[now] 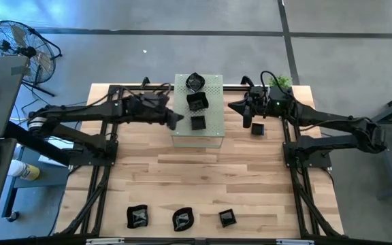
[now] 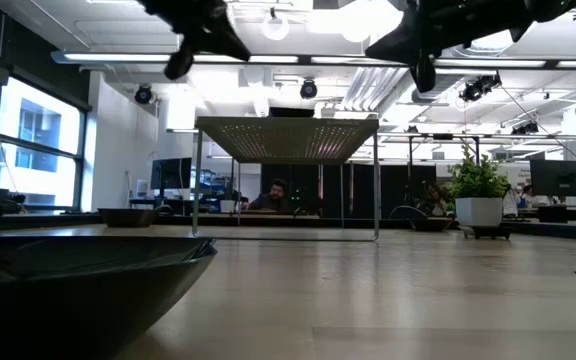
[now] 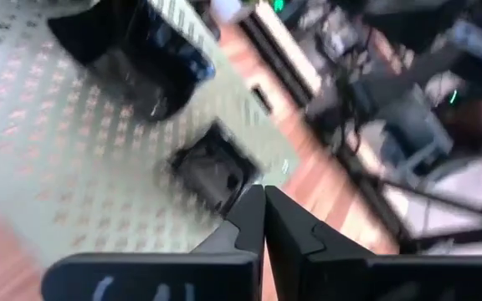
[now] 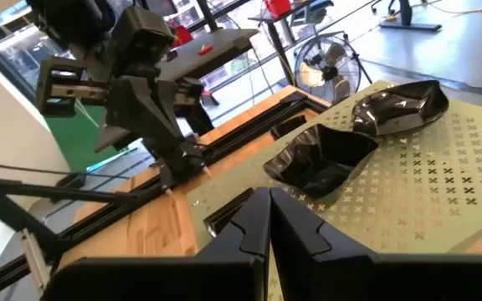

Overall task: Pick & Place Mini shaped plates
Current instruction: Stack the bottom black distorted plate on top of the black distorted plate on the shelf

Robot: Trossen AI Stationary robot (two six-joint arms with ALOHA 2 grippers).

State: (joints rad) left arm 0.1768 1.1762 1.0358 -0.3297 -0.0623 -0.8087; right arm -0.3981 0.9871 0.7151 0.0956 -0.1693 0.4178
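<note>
Three glossy black mini plates sit in a row on top of the pale green perforated box (image 1: pixel 213 133): a wavy one (image 1: pixel 195 82) at the far end, a larger one (image 1: pixel 197 102) in the middle and a small square one (image 1: pixel 198 122) nearest. My left gripper (image 1: pixel 176 120) is shut and empty, up in the air at the box's left edge, beside the square plate (image 3: pixel 212 171). My right gripper (image 1: pixel 233 107) is shut and empty, in the air just right of the box. A fourth plate (image 1: pixel 258 128) lies on the table below the right arm.
Three more black plates (image 1: pixel 137 216), (image 1: pixel 183 218), (image 1: pixel 227 218) lie along the table's near edge; one (image 2: pixel 68 280) fills the low view's foreground. A small potted plant (image 1: pixel 280 83) stands at the far right. Bare wood lies between the box and the near plates.
</note>
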